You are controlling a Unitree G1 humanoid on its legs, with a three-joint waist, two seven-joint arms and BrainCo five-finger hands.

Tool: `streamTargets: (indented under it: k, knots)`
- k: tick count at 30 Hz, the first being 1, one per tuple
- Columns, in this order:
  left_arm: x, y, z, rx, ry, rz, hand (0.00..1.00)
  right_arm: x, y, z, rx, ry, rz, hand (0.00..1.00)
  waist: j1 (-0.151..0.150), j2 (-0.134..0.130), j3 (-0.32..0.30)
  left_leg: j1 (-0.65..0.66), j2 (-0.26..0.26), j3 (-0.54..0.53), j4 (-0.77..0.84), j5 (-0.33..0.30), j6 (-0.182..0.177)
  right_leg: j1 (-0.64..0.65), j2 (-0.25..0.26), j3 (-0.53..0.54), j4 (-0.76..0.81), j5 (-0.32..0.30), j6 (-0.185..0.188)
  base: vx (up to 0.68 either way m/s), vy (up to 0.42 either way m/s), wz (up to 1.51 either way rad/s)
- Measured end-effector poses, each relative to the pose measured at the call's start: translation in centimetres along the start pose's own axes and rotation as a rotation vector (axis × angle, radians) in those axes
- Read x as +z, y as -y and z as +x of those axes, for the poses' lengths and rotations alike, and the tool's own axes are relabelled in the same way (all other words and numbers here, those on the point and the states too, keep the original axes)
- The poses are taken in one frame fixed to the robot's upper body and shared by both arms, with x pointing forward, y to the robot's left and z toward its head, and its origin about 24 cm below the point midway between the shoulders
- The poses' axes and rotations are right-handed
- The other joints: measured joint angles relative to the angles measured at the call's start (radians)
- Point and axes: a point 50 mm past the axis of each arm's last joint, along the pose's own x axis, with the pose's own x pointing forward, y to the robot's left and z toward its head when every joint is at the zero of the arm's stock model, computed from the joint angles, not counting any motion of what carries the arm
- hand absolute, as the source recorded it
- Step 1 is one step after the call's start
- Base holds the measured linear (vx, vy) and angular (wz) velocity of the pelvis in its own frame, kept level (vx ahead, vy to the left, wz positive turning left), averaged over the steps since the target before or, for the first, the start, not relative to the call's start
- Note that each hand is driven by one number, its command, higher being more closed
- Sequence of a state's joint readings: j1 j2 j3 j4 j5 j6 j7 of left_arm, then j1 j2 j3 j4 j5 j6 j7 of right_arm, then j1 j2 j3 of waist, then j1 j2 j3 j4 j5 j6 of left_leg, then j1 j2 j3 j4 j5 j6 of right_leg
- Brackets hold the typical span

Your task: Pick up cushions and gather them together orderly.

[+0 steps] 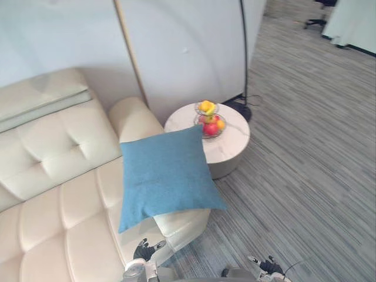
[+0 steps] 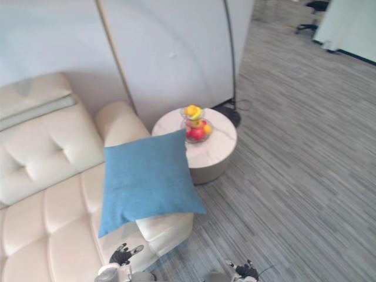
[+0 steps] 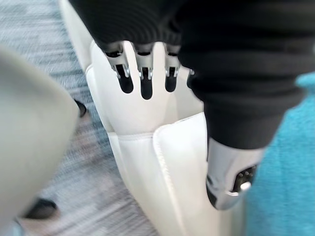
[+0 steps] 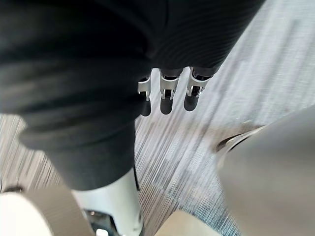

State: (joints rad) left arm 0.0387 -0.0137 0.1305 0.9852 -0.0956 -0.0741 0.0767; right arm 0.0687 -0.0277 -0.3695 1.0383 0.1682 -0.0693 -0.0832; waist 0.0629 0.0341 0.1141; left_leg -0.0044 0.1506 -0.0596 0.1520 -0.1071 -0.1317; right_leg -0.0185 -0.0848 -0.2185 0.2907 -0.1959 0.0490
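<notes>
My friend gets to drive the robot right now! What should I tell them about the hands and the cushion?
Left hand: open, holding nothing, low by the sofa's front edge.
Right hand: open, holding nothing, low over the carpet.
Blue cushion: across the armrest at the end of the sofa, next to the side table, with one corner sticking out past the seat edge.
Done: nothing picked up yet.
Left: grasp the cushion and set it tidily with any others.
</notes>
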Motion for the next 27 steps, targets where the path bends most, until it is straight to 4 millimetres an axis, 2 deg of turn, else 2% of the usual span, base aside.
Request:
streamTargets:
  k: [3,4,5,8,11,13,14,15,16,17,21,23,26,27]
  knots:
    - [0.1,-0.1,0.0,-0.004,0.002,0.02,0.0,-0.1,-0.4,0.0,0.005,-0.003,0.018,0.0,-0.002,-0.027,-0.017,-0.024,-0.006,0.081,-0.046,0.064,0.024,0.024,-0.026,-0.075,-0.038,0.005,-0.007,0.02,-0.032,0.73]
    - [0.2,-0.2,0.1,-0.011,0.004,0.051,0.0,-0.2,-0.7,0.0,0.01,-0.007,0.034,0.0,-0.003,-0.03,-0.026,-0.029,-0.007,0.144,-0.068,0.083,0.043,0.029,-0.036,-0.106,-0.055,0.009,-0.011,0.0,0.021,0.7]
    - [0.3,-0.2,0.1,-0.021,0.006,0.082,0.0,-0.3,-0.9,-0.1,0.011,-0.011,0.043,0.0,-0.008,-0.036,-0.024,-0.026,-0.006,0.207,-0.085,0.098,0.046,0.041,-0.041,-0.136,-0.069,0.015,-0.009,0.01,0.029,0.71]
    - [0.4,-0.4,0.2,-0.024,0.009,0.109,0.0,-0.2,-0.8,0.0,0.009,-0.012,0.045,0.0,-0.007,-0.046,-0.026,-0.026,-0.019,0.204,-0.11,0.125,0.045,0.055,-0.038,-0.146,-0.1,0.031,-0.003,-0.03,0.037,0.36]
    - [0.2,-1.1,0.2,-0.017,-0.004,0.152,0.0,0.8,-0.6,0.2,0.006,0.013,0.053,0.0,-0.01,-0.046,-0.031,-0.003,-0.034,0.203,-0.182,0.168,0.046,0.057,-0.038,-0.14,-0.128,0.051,-0.001,-0.09,0.055,0.03]
    - [0.1,-2.0,0.1,0.002,-0.006,0.157,0.0,2.0,0.7,0.5,-0.02,0.047,0.035,0.0,-0.015,-0.04,-0.033,0.024,-0.049,0.203,-0.256,0.212,0.051,0.057,-0.038,-0.139,-0.144,0.057,0.009,-0.11,0.058,0.07]
    - [0.2,-2.2,0.1,0.007,-0.003,0.157,0.0,2.2,0.9,0.5,-0.025,0.054,0.032,0.0,-0.015,-0.04,-0.033,0.024,-0.05,0.202,-0.256,0.213,0.052,0.057,-0.038,-0.139,-0.145,0.055,0.014,-0.12,0.072,0.07]
    - [0.8,-3.0,0.2,0.025,0.018,0.163,0.0,3.4,1.6,0.6,-0.038,0.095,0.021,0.0,-0.016,-0.039,-0.033,0.02,-0.052,0.202,-0.26,0.213,0.052,0.057,-0.038,-0.136,-0.153,0.057,0.02,-0.13,0.068,0.02]
    - [1.9,-4.1,0.1,0.046,0.061,0.173,0.0,5.4,2.3,0.6,-0.048,0.17,0.009,0.0,-0.018,-0.037,-0.031,0.017,-0.055,0.202,-0.262,0.211,0.054,0.055,-0.037,-0.126,-0.157,0.056,0.02,-0.1,0.052,0.02]
    - [2.4,-4.5,0.1,0.056,0.078,0.169,0.0,6.2,2.6,0.6,-0.052,0.2,0.004,0.0,-0.018,-0.036,-0.031,0.015,-0.056,0.202,-0.262,0.206,0.052,0.055,-0.037,-0.121,-0.158,0.056,0.021,-0.1,0.055,0.04]
    - [7.8,-7.1,-0.5,0.132,0.291,0.101,0.0,14.1,5.0,-0.8,-0.086,0.49,-0.058,0.0,-0.024,-0.017,-0.031,0.004,-0.068,0.213,-0.262,0.199,0.058,0.052,-0.029,-0.073,-0.197,0.053,0.027,-0.03,0.056,0.01]
    - [9.9,-8.0,-1.0,0.162,0.385,0.057,0.0,16.7,4.7,-1.5,-0.073,0.587,-0.065,0.0,-0.025,-0.017,-0.032,0.002,-0.072,0.216,-0.262,0.194,0.065,0.052,-0.025,-0.043,-0.215,0.054,0.029,0.07,0.039,-0.07]
    - [11.6,-8.1,-1.5,0.177,0.462,0.032,0.0,18.4,3.2,-2.0,-0.028,0.652,-0.07,0.0,-0.025,-0.023,-0.034,0.0,-0.084,0.217,-0.262,0.183,0.07,0.051,-0.029,-0.017,-0.227,0.062,0.038,0.11,0.031,-0.04]
    - [12.4,-7.8,-1.7,0.175,0.498,0.007,0.0,19.1,2.3,-2.1,0.001,0.675,-0.08,0.0,-0.025,-0.028,-0.035,-0.007,-0.094,0.218,-0.262,0.181,0.068,0.04,-0.036,-0.003,-0.226,0.081,0.034,0.13,0.04,0.0]
